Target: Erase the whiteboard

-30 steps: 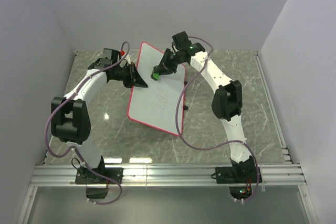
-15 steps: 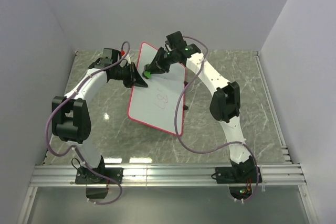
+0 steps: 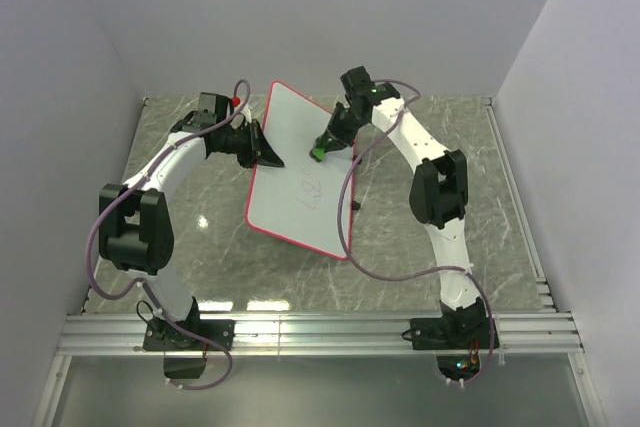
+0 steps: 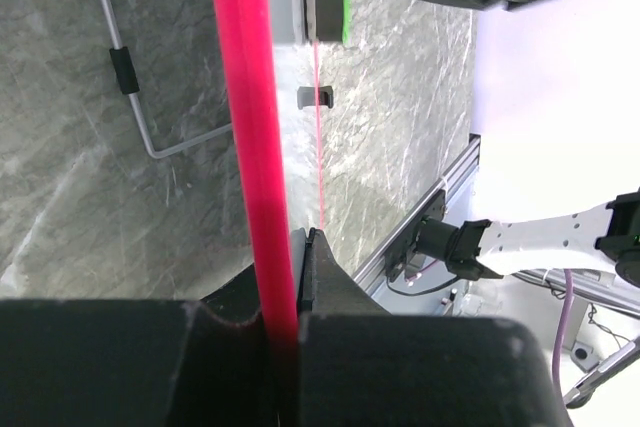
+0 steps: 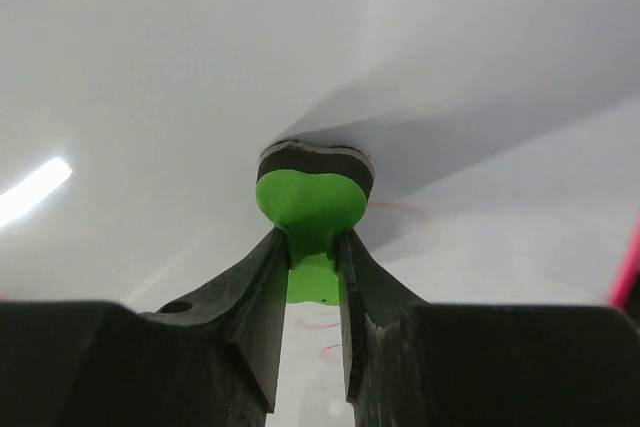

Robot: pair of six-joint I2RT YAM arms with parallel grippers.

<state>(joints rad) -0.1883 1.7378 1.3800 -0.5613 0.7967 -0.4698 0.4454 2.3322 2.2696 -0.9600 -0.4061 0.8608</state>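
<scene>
The left gripper (image 3: 270, 157) is pinching the whiteboard (image 3: 290, 212) rim; the right gripper (image 5: 313, 247) is squeezing a green eraser (image 5: 310, 197) near unreadable scribbles (image 3: 310, 190).

R fingers (image 3: 328, 139) press green eraser (image 3: 317, 154) to whiteboard (image 3: 300, 202); L fingers (image 3: 264, 152) grip edge.

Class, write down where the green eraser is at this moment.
In the top view, the green eraser is near mid-frame, pinched in the right gripper against the far half of the whiteboard, just beyond the handwriting.
</scene>
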